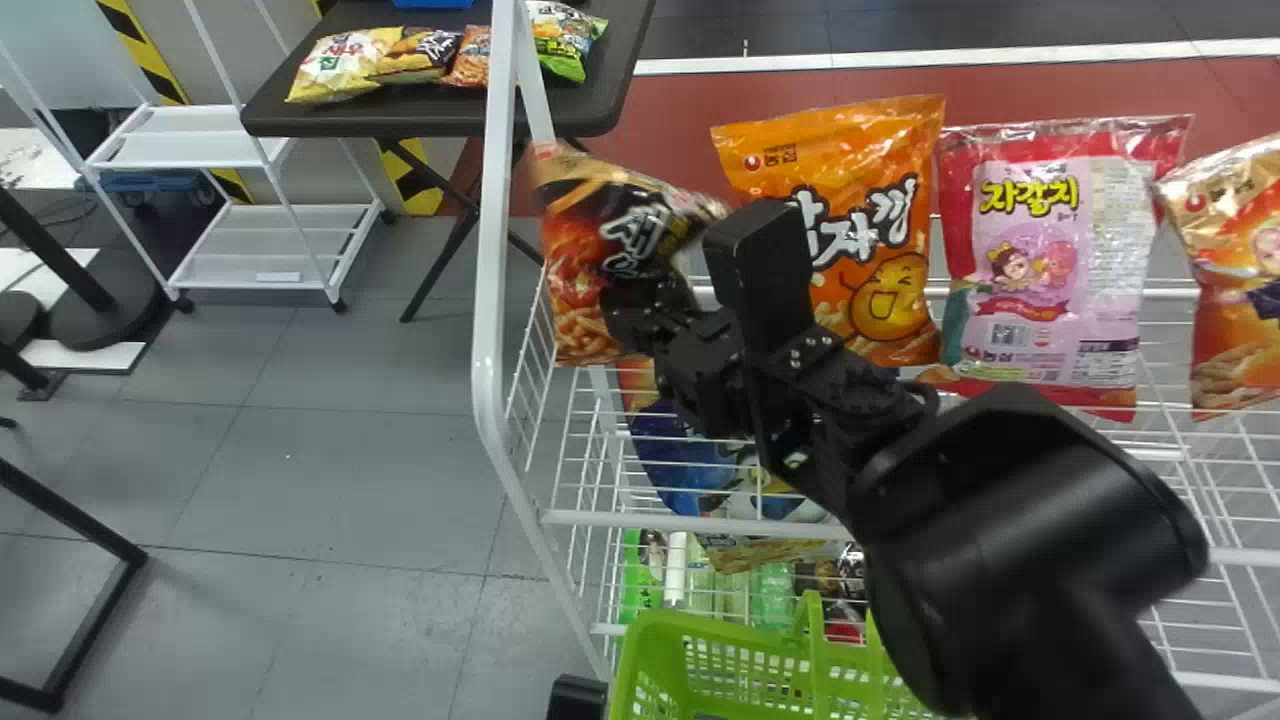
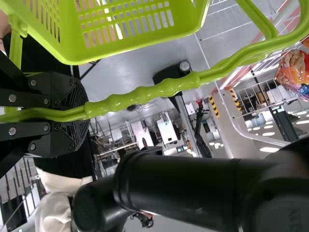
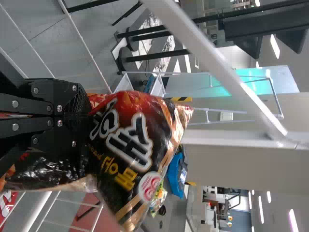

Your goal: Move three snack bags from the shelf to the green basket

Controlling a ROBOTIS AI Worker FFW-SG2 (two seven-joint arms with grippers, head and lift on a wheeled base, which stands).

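1 black-red snack bag (image 1: 575, 235) is pinched by the right end effector (image 1: 655, 315), near the shelf's (image 1: 491, 330) left edge; the left end effector (image 2: 79, 113) holds the green basket (image 1: 645, 650) by its handle (image 2: 145, 94).

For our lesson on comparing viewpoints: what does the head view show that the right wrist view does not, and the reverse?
Head view only: the green basket and the blue bag on the lower shelf.
Right wrist view only: ceiling lights.
Both: the black-and-red snack bag held in the right claw, and the white cart.
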